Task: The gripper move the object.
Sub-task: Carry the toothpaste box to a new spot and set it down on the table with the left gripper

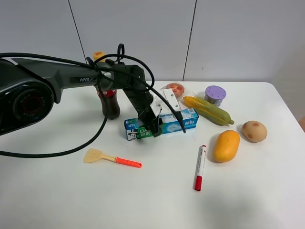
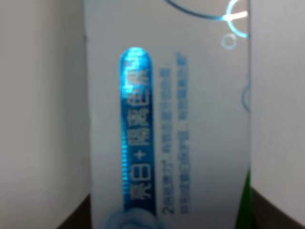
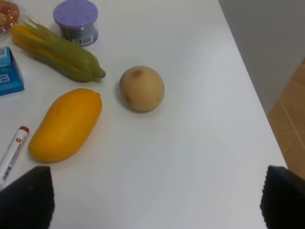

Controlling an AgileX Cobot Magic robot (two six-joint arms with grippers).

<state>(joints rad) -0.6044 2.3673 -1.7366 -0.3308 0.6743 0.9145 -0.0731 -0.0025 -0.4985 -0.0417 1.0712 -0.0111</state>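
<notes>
The light blue and green toothpaste box [image 1: 178, 121] lies flat on the white table, in front of the cola bottle [image 1: 110, 102]. My left gripper [image 1: 153, 125] reaches down over the box's left-middle part. In the left wrist view the box [image 2: 190, 119] fills the middle of the frame, and dark fingertips [image 2: 71, 217] meet its two long sides, so the jaws look shut on it. My right gripper [image 3: 155, 200] is open and empty, with its fingertips wide apart above bare table. The box's blue end [image 3: 8, 71] shows in the right wrist view.
To the box's right lie a corn cob [image 1: 209, 109], a purple-lidded can [image 1: 215, 95], a mango [image 1: 227, 145] and a round tan fruit [image 1: 254, 130]. A red-and-white marker [image 1: 200, 168] and a yellow spatula [image 1: 112, 158] lie in front. A red packet [image 1: 175, 89] sits behind.
</notes>
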